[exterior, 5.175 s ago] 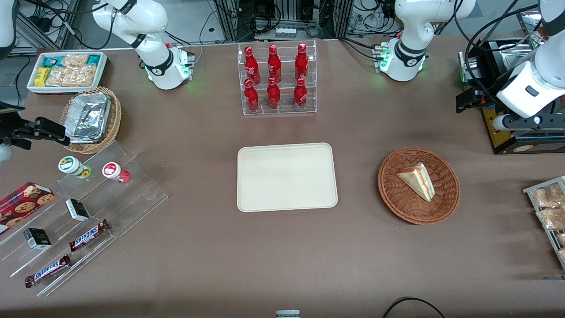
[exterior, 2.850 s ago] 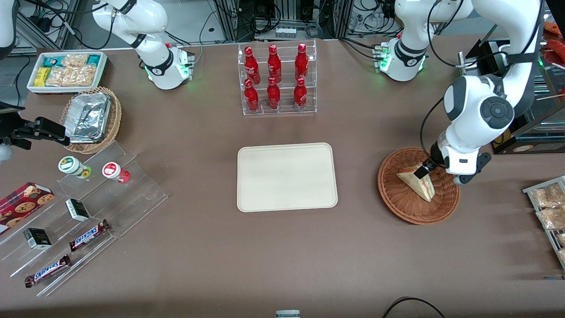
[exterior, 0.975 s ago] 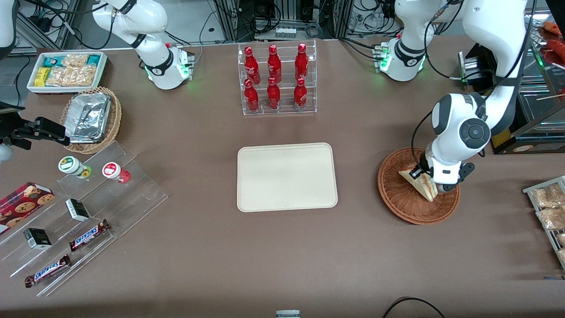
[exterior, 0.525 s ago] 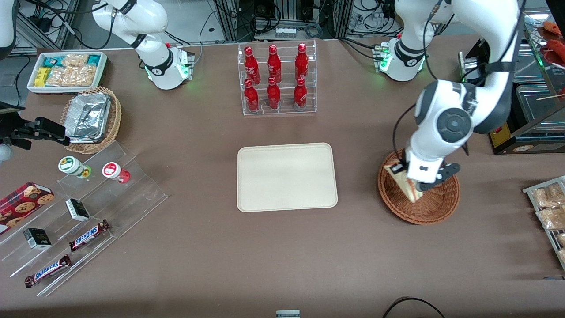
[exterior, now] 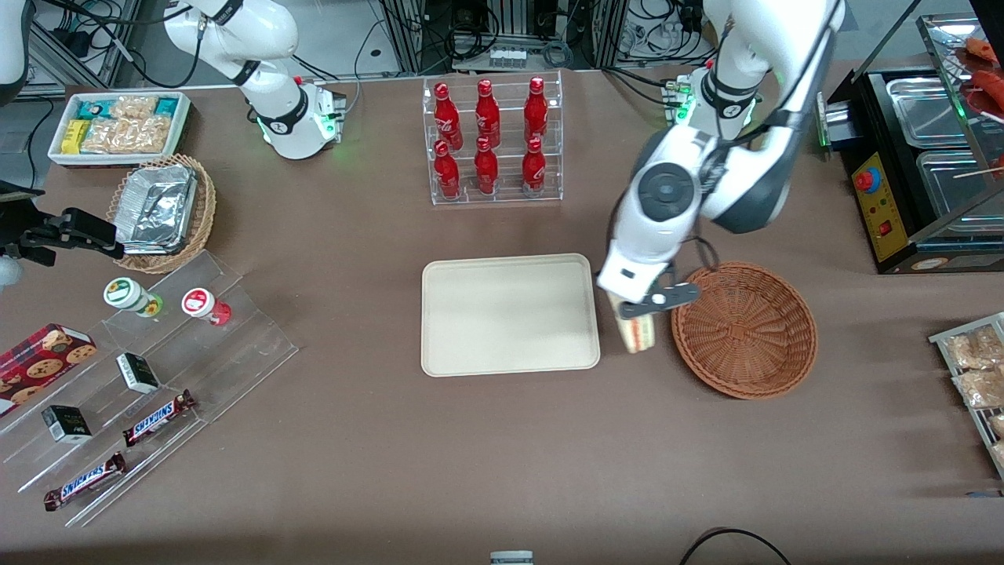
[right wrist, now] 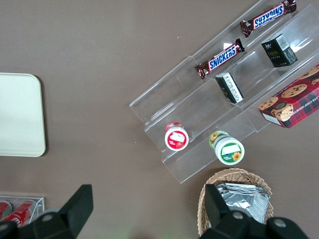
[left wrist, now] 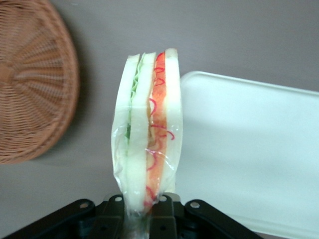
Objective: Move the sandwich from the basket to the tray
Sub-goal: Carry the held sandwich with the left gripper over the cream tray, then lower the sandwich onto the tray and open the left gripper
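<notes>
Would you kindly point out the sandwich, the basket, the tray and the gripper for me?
sandwich (left wrist: 147,129): left wrist view, on its layered cut edge.
basket (exterior: 743,329): front view, on its bare woven floor.
tray (exterior: 508,314): front view, on its bare flat middle.
gripper (left wrist: 144,206): left wrist view, between the fingertips clamping the sandwich.

The gripper (exterior: 637,308) is mostly covered by the arm's wrist in the front view, which also hides the upper part of the sandwich (exterior: 637,336). In the left wrist view, the frame edge cuts off the gripper (left wrist: 142,219), the basket (left wrist: 35,84) and the tray (left wrist: 249,149).
</notes>
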### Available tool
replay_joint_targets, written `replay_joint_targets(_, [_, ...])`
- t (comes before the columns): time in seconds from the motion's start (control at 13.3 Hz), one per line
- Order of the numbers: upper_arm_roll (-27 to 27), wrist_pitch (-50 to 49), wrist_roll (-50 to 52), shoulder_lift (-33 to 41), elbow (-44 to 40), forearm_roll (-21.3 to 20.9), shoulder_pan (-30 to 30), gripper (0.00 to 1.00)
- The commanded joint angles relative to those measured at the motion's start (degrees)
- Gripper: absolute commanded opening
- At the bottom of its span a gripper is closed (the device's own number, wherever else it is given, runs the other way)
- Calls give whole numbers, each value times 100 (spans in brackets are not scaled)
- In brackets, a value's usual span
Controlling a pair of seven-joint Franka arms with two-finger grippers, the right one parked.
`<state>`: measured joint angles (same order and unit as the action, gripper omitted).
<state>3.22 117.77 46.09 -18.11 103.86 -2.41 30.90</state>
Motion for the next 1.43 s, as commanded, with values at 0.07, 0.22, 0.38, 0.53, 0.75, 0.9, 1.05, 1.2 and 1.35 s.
replay_joint_targets(0.07, [38,-114,-241,-929,-1103,57,522,0])
replay_joint_targets(0.22, [284,-105,-249,-1272,-1437,57,531,0])
replay_joint_targets(0.38, [451,-27,-310,-1423,-1483,65,522,0])
replay_joint_targets(0.53, [540,-9,-389,-1616,-1727,57,531,0])
replay_joint_targets(0.75, [663,-9,-285,-2002,-2088,57,549,0])
replay_joint_targets(0.9, [663,-52,-144,-2301,-2422,57,610,0])
replay_joint_targets(1.05, [663,-18,-100,-2407,-2450,57,610,0])
replay_joint_targets(1.2, [663,-17,66,-2521,-2528,57,610,0])
replay_joint_targets(1.35, [663,-35,312,-2627,-2608,57,654,0])
